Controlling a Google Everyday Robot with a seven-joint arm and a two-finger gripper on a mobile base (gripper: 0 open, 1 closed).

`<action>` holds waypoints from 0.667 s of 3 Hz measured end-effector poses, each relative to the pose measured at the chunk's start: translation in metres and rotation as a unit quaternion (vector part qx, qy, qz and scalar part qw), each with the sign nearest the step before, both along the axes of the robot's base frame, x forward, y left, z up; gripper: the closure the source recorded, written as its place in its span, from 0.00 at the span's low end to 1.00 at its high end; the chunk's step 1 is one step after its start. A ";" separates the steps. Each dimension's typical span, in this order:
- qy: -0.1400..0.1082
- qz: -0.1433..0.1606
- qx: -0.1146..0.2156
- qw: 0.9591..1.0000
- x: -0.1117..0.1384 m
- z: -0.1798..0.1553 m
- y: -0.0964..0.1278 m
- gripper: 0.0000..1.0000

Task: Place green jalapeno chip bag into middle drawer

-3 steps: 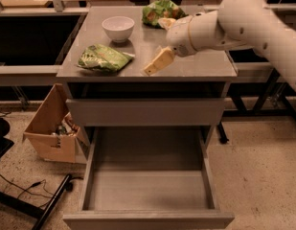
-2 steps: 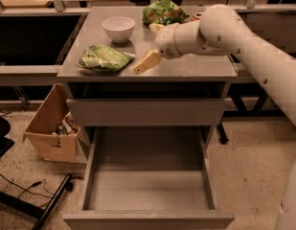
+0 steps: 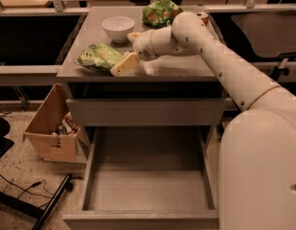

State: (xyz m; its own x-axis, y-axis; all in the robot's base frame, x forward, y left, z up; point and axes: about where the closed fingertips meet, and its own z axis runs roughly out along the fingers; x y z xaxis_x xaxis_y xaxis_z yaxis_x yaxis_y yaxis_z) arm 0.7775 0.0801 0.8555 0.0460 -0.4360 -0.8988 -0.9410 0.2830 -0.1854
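You are bringing the tool point(image 3: 125, 63) in low over the desk point(image 3: 186, 70), and it is sitting right at the right-hand end of the green jalapeno chip bag point(image 3: 97, 56). Whether it is touching the foil or hanging just above it I cannot tell, but the tool is open. The bag is lying flat near the front left corner of the desk, not lifted, so the pick is looking not yet done, and the carry and the drop are both waiting. Below the front edge the middle drawer point(image 3: 147, 195) is standing pulled well out with its floor showing bare, so that part is looking ready for you. The plain drawer front point(image 3: 145, 111) above it is sitting shut. For room, you are working close to the front edge, with the white bowl point(image 3: 118, 28) just behind the bag toward the back edge and the darker green bag point(image 3: 161, 12) at the back, well apart. The arm point(image 3: 233, 75) is reaching in from the right side, and the cardboard box point(image 3: 49, 128) is resting on the floor by the left edge, near the drawer.
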 end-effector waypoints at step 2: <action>0.024 0.074 0.035 0.996 -0.014 0.011 0.040 0.50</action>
State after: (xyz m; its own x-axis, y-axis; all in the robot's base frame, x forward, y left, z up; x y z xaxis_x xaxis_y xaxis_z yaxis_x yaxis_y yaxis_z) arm 0.7633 0.1203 0.8667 0.0607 -0.3636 -0.9296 -0.9808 0.1509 -0.1231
